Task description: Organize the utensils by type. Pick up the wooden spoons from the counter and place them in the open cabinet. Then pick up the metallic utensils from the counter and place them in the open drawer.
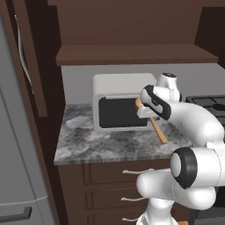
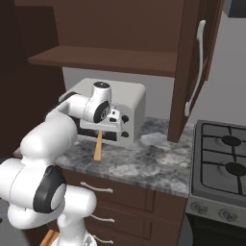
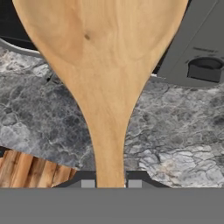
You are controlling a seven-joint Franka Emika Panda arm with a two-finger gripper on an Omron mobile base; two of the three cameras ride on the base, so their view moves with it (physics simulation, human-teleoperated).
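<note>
Tool (image 1: 147,110) clamped on the large wooden spoon (image 1: 157,128), held in the air above the marbled worktop (image 1: 110,147) and just in front of the white microwave (image 1: 118,105). Handle slanting down toward the worktop without touching it. Open cabinet (image 1: 132,55) overhead, shelf bare, well above the spoon.

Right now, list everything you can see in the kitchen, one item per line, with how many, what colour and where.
wooden spoon: one, orange-tan, held above the counter in front of the microwave
microwave: one, white, on the counter against the wall
counter: one, grey-and-white marble, over dark brown drawers
open cabinet: one, dark brown, on the wall above the microwave
stovetop: one, black, right of the counter
gripper: one, dark-tipped, shut on the wooden spoon
</note>
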